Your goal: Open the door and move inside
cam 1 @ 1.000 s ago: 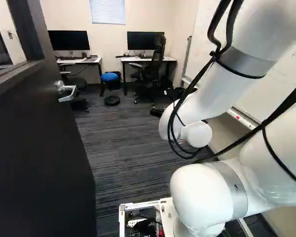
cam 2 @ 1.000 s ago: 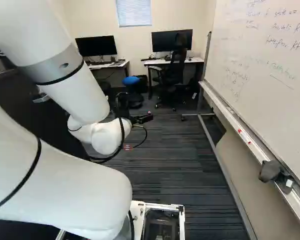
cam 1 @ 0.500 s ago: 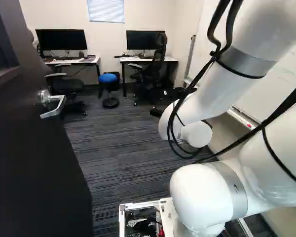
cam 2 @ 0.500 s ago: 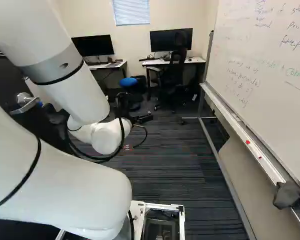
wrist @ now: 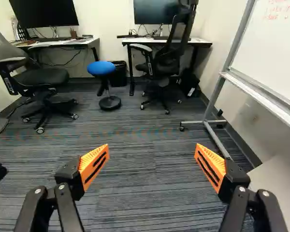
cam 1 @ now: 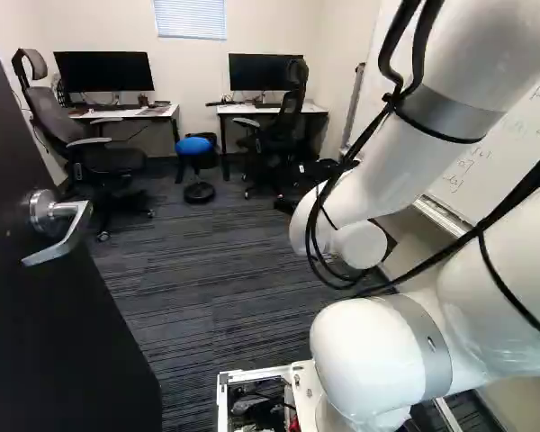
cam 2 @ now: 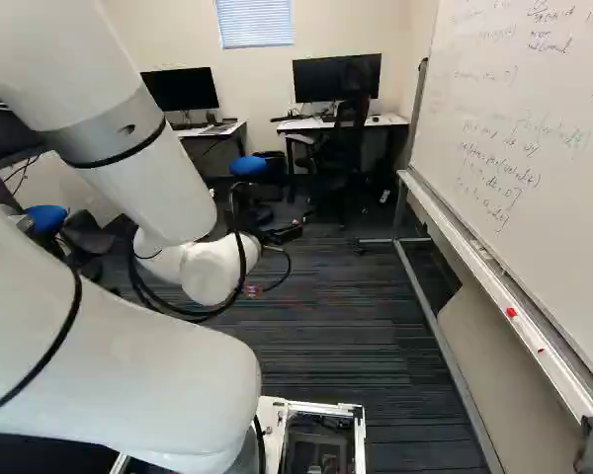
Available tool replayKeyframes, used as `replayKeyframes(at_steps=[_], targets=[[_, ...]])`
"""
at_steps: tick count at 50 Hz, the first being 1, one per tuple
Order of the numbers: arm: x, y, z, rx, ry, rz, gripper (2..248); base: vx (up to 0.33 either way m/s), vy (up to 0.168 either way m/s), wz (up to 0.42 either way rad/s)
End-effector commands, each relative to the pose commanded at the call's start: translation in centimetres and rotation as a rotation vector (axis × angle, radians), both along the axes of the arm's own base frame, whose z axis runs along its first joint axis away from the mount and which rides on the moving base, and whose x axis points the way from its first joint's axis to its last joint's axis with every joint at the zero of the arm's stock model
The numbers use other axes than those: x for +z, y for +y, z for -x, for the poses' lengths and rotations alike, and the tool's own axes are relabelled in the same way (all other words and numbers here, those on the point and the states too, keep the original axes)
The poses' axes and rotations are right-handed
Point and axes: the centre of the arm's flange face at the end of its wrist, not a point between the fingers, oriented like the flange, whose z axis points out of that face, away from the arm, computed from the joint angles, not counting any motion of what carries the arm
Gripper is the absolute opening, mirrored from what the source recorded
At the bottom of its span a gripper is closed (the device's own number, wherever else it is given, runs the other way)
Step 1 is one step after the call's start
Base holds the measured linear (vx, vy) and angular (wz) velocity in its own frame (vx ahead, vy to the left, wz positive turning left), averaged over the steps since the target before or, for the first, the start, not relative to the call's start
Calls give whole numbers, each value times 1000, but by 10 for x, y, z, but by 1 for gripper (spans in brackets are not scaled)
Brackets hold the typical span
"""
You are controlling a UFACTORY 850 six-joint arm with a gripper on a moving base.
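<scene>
The dark door point(cam 1: 54, 315) stands open along the left side of the left base view, its silver lever handle point(cam 1: 58, 223) near the left edge. My gripper point(cam 2: 281, 234) shows partly beyond the arm's far end in the right base view, its fingertips not clearly visible there. In the wrist view the gripper point(wrist: 152, 152) is open, orange pads wide apart, with carpet beyond and nothing between them. Neither finger touches the door or handle.
A whiteboard on a wheeled frame point(cam 2: 455, 247) lines the right side. Carpet point(wrist: 145, 183) stretches ahead to a blue stool point(wrist: 101, 69), office chairs point(wrist: 43, 82) and two desks point(wrist: 166, 40) with monitors by the far wall.
The base has moved forward; the door and handle have slid left and look nearer in the left base view, uncovering a chair. The arm keeps its pose against its lowest joint.
</scene>
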Motion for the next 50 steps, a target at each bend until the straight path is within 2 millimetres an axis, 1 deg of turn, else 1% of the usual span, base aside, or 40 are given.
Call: replayKeyframes(at_steps=[14,28,37,50], targets=[[0,0,0,0,0,0,247,208,3,-11],[0,0,0,0,0,0,247,157,1,-7],[0,0,0,0,0,0,247,80,2,-1],[0,0,0,0,0,0,247,-9,0,0]])
